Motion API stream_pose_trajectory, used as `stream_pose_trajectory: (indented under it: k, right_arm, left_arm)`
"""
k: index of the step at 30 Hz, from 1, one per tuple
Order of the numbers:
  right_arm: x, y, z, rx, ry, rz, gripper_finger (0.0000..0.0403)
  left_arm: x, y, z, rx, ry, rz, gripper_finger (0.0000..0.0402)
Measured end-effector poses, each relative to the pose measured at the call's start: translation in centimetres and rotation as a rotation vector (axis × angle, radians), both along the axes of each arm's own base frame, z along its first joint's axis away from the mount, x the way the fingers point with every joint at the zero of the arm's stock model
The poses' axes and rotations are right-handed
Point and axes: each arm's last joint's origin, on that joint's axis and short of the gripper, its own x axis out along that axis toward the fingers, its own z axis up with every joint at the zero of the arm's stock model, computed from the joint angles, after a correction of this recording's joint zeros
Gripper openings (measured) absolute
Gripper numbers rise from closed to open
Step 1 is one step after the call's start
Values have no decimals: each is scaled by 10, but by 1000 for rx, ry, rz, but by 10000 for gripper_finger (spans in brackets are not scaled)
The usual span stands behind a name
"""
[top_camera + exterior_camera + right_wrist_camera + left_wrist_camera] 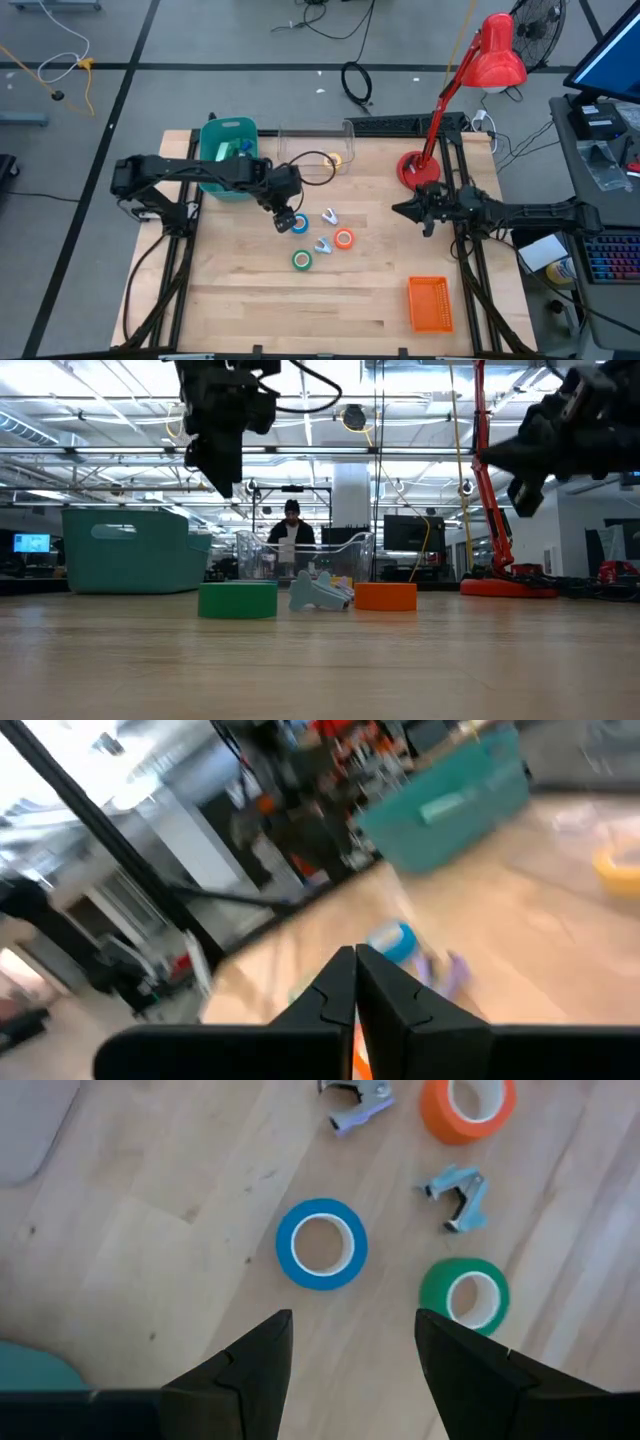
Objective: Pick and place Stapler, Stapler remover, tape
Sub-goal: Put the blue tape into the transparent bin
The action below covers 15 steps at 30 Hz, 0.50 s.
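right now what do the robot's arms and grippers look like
Both arms are dark, near black, built of jointed segments. The left arm trails a looping black cable near its wrist. Each ends in a two-finger gripper: the left gripper has dark, wedge-shaped, tapering fingers, and the right gripper matches.

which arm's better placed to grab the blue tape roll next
Left. Its open gripper hovers right over the blue tape roll; the right gripper, fingers shut, waits at the table's right side, away from the rolls.

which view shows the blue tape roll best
The left wrist view: the blue tape roll lies whole, just ahead of the open left claw. The high view shows it partly under that claw, the right wrist view blurs it, and the low view hides it.
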Motion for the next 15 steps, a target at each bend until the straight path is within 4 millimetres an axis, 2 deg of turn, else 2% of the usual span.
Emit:
stream_pose_trajectory:
  k: [5, 12, 15]
  right_arm:
    - [-1, 0, -13, 10, 133, -2, 1]
    - [0, 0, -11, -9, 113, -5, 2]
    - [0, 0, -11, -10, 114, -6, 1]
  left_arm:
    - [8, 5, -10, 16, 16, 18, 216]
    - [19, 9, -6, 160, -94, 27, 216]
    - [18, 14, -3, 234, -104, 180, 216]
